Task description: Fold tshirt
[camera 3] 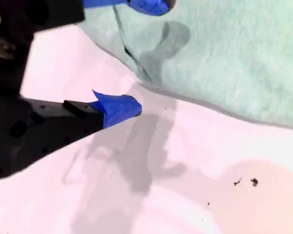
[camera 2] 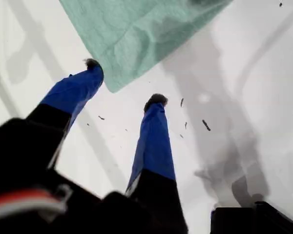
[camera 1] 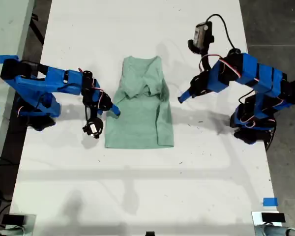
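the tshirt (camera 1: 141, 103) lies partly folded in the middle of the white table (camera 1: 137, 187). my first gripper (camera 2: 123, 85) is partly open, holding nothing, above bare table just past a corner of the cloth. my second gripper (camera 3: 146, 53) is spread wide and empty, at the shirt's edge.

Bright overhead light, soft shadows, blurred wrist views

A white table (camera 1: 137, 187) carries the scene. Blue tape (camera 1: 270, 201) sits on the table, well apart from both grippers. Dark specks (camera 2: 205, 125) lie on the table just beside one gripper.
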`<action>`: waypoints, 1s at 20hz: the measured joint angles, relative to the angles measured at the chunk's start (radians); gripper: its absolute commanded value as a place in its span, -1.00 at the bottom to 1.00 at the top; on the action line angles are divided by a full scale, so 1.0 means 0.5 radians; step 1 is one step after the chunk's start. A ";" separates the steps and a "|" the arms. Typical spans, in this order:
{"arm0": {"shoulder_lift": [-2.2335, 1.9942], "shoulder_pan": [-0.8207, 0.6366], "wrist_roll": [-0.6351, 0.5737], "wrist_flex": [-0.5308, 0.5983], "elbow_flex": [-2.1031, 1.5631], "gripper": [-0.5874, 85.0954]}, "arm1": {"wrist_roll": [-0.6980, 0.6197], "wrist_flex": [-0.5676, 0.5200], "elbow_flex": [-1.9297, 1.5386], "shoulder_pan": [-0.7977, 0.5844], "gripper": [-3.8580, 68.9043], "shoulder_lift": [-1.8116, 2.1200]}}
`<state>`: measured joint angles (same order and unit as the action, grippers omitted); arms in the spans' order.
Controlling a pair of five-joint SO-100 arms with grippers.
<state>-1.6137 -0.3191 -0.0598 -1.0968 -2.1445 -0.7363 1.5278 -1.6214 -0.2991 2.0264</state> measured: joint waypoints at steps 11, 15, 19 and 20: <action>0.006 0.003 0.153 0.043 0.003 -0.98 | 0.049 -0.153 -0.479 0.000 -0.25 0.371; -0.077 0.025 0.187 -0.156 0.086 -0.98 | 0.049 -0.172 -0.485 -0.015 -0.25 0.371; 0.052 0.083 0.184 -0.199 0.457 -0.98 | 0.049 -0.178 -0.488 -0.018 -0.25 0.371; 0.144 0.092 0.175 -0.218 0.592 -0.98 | 0.049 -0.178 -0.491 -0.018 -0.25 0.371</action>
<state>-1.5417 -0.2730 0.0276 -1.2057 -1.8484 -0.7118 1.4389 -1.8669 -0.3083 2.2120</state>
